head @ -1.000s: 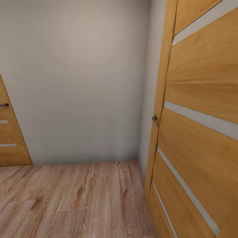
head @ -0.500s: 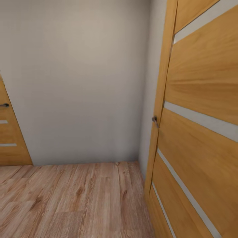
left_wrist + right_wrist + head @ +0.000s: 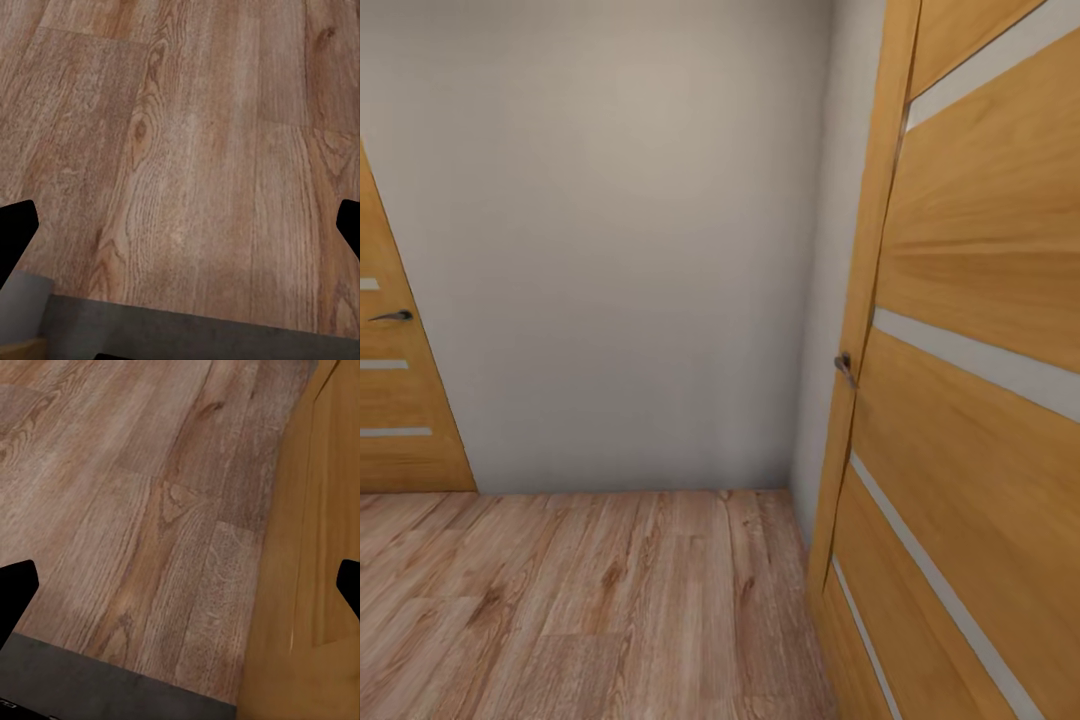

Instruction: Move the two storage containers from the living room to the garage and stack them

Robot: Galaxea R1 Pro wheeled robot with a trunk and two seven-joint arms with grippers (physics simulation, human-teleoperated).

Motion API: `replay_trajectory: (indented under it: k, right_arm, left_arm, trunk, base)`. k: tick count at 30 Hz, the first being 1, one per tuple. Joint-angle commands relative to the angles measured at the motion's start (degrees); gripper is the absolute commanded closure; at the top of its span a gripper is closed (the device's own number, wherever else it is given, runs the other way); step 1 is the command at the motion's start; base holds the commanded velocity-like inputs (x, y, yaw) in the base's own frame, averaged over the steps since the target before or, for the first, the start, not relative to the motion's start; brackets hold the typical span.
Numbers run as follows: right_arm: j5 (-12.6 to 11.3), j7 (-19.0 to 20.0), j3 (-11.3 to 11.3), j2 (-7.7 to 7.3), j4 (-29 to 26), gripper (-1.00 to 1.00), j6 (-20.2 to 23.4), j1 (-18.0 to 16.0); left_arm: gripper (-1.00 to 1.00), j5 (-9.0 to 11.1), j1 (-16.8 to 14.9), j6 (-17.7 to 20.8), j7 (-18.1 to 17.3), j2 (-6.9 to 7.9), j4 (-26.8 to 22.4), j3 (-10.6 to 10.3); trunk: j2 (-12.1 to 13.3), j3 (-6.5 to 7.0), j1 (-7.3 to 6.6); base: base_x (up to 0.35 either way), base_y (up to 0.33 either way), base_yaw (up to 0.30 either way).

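You faced a pale wall [image 3: 610, 250] between two orange-brown doors [image 3: 980, 400], on wood plank flooring [image 3: 580, 600]. Neither storage container was in sight. Your left gripper [image 3: 180, 225] and right gripper [image 3: 180, 585] were spread wide, empty. The bins would likely be stiff, smooth and slippery; grip opposite walls.

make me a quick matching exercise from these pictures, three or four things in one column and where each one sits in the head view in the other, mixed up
Things:
1. near door
2. far door
3. wall
4. wood floor

Places in the head view:
A. bottom, underfoot
B. left edge
C. right side, close up
D. middle, straight ahead

Pairs: 1-C, 2-B, 3-D, 4-A
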Motion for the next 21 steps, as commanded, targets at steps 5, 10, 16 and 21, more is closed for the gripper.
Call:
replay_trajectory:
  k: [5, 10, 16, 21]
  right_arm:
    - [0.61, -0.17, -0.31, 0.03, -0.1, -1.0, -0.08, 0.03]
    - [0.61, -0.17, -0.31, 0.03, -0.1, -1.0, -0.03, 0.03]
    - [0.61, -0.17, -0.31, 0.03, -0.1, -1.0, -0.02, 0.03]
    - [0.61, -0.17, -0.31, 0.03, -0.1, -1.0, -0.03, 0.03]
  left_arm:
    - [-1.0, -0.06, -0.09, -0.33, 0.06, 0.04, 0.22, 0.15]
    - [-1.0, -0.06, -0.09, -0.33, 0.06, 0.01, 0.22, 0.14]
    - [-1.0, -0.06, -0.09, -0.33, 0.14, 0.02, 0.22, 0.14]
    - [-1.0, -0.06, -0.09, -0.33, 0.15, 0.0, 0.22, 0.15]
  trunk:
    - [-0.03, -0.05, 0.0]
    - [-0.03, -0.05, 0.0]
    - [-0.03, -0.05, 0.0]
    - [-0.03, -0.05, 0.0]
  base:
    - [0.0, 0.0, 0.015]
    - [0.0, 0.0, 0.16]
    - [0.0, 0.0, 0.208]
    - [0.0, 0.0, 0.034]
